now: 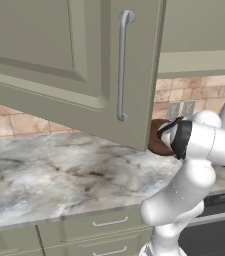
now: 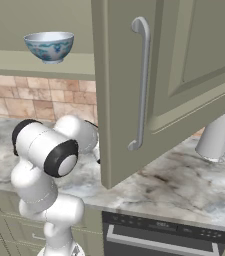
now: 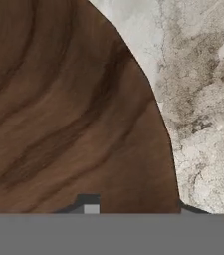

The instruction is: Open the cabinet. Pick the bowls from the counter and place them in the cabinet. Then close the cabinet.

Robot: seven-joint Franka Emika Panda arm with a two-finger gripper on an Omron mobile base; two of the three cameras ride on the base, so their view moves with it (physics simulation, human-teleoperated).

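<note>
End effector [image 1: 165,134], left base view: it is down at the brown wooden bowl [image 1: 158,137], which sits on the marble worktop [image 1: 59,175] just behind the lower corner of the open cabinet door [image 1: 74,60]. The door edge hides most of the bowl, so finger spread and contact cannot be read from this side. Risk, as a judgement: the door hangs directly over the lift path, and a straight rise could knock the bowl or wrist against its lower edge.

Right base view: the white bowl with blue pattern [image 2: 49,46] already stands on the cabinet shelf [image 2: 39,65], so one bowl remains to be moved. The arm's wrist passes behind the door [image 2: 149,85], whose bar handle [image 2: 141,85] faces the camera. A pale grey container [image 2: 216,135] stands on the worktop [image 2: 184,185] to the right, well apart.

Hand view: the wooden bowl [image 3: 68,109] lies very close, with one finger tip [image 3: 87,203] over the wood and the other [image 3: 195,209] over bare worktop [image 3: 203,99]. The fingers appear parted across the rim, not clamped; whether they touch it cannot be told. A shallow bite on the rim could let the bowl tip or slip.
</note>
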